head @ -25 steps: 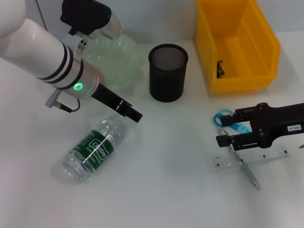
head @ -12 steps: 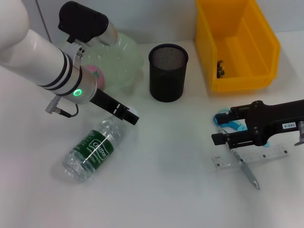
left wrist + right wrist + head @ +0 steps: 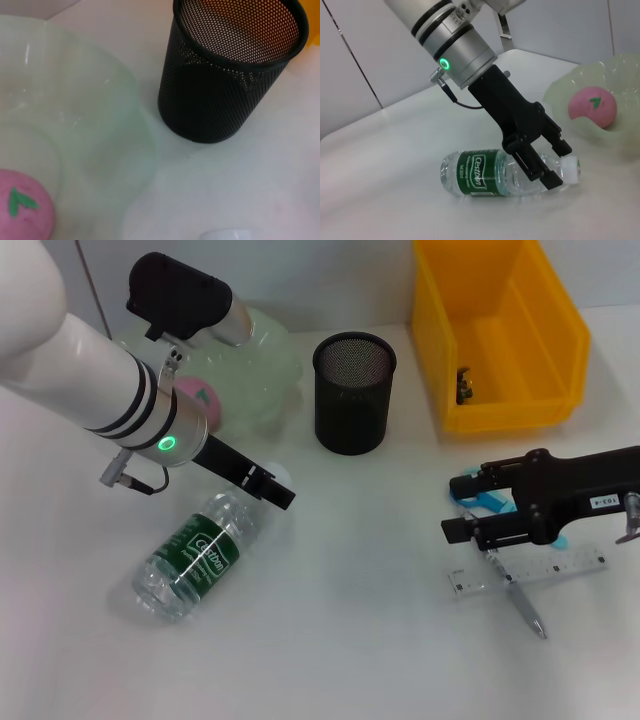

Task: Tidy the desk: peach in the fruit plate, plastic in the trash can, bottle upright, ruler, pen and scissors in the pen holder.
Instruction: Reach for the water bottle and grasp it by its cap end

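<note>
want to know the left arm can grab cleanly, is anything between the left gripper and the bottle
Nothing visible stands between them. The left gripper is open and already down at the neck end of the lying bottle, beside its white cap. The fruit plate and pen holder sit off to the side.

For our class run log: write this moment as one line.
left gripper: open, astride lying bottle neck | right gripper: open above scissors | peach: in fruit plate

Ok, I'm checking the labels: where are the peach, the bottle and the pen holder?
peach [image 3: 592, 106]: right wrist view, its pink side.
bottle [image 3: 197, 555]: head view, green label.
pen holder [image 3: 350, 410]: head view, mesh wall.
</note>
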Available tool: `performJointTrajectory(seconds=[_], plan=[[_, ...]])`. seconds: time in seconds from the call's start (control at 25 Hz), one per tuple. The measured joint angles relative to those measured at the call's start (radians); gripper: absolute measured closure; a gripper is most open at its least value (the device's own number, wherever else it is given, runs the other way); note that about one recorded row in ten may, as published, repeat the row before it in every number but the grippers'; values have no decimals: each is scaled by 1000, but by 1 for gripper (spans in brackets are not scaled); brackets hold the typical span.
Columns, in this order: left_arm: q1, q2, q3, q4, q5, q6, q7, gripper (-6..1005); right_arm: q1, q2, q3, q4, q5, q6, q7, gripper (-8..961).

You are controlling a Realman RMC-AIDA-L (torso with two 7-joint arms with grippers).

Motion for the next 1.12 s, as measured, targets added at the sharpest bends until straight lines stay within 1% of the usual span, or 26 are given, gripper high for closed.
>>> performJointTrajectory(seconds=[0.64,0.68,0.84,1.12], plan=[[10,0,14,0,-16,-13,1,324,8,5,0,0,0,3,0,264],[11,0,26,0,-17,-13,1,324,8,5,0,0,0,3,0,264],[14,0,34,0,-19,-16,1,489,8,7,0,0,0,3,0,264],[25,0,38,0,-19,-27,1,502,8,8,0,0,1,3,0,264]])
